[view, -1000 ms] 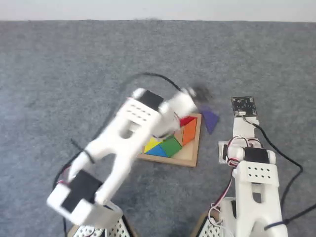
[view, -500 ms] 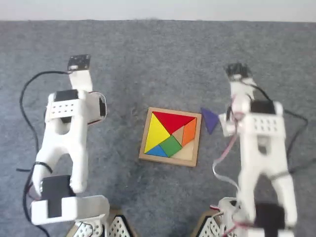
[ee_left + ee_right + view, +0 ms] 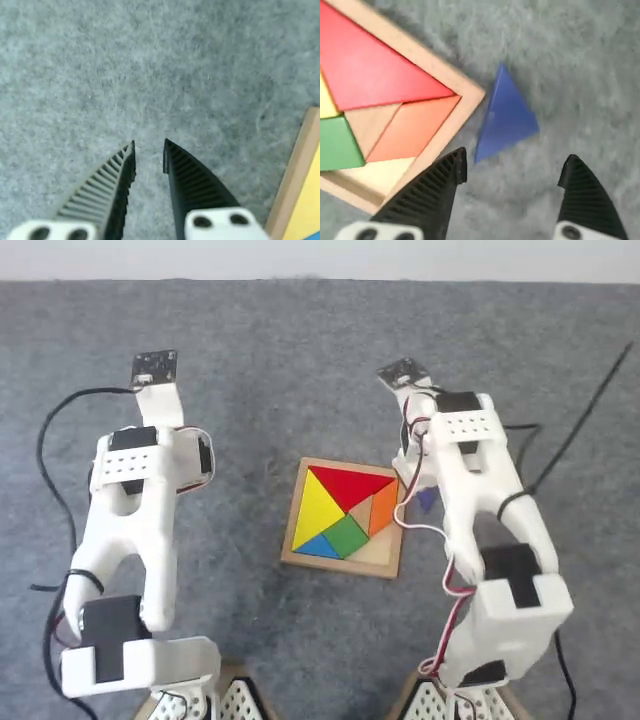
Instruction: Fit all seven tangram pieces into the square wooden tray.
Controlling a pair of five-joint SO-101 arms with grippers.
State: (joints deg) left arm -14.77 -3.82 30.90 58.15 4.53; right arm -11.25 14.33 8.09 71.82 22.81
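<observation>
Your right gripper (image 3: 516, 154) hangs low over the grey carpet (image 3: 300, 360) with its jaws spread wide and nothing between them. The purple triangle (image 3: 505, 117) lies flat on the carpet just ahead of those jaws, one corner close to the corner of the square wooden tray (image 3: 470, 93) but outside its rim. In the high view your right arm (image 3: 470, 470) covers part of that triangle (image 3: 427, 501), which sits just beside the tray's (image 3: 340, 564) right edge.

Inside the tray you have the red triangle (image 3: 350, 485) along the far side, the yellow triangle (image 3: 318, 510) on the left, the orange piece (image 3: 383, 510) on the right, and the green piece (image 3: 347, 533) and blue triangle (image 3: 317, 545) toward the near side. Pale wood shows in the near right corner.

Your left gripper (image 3: 148, 145) points down at bare carpet, well left of the tray, its jaws only a narrow gap apart and gripping nothing.
</observation>
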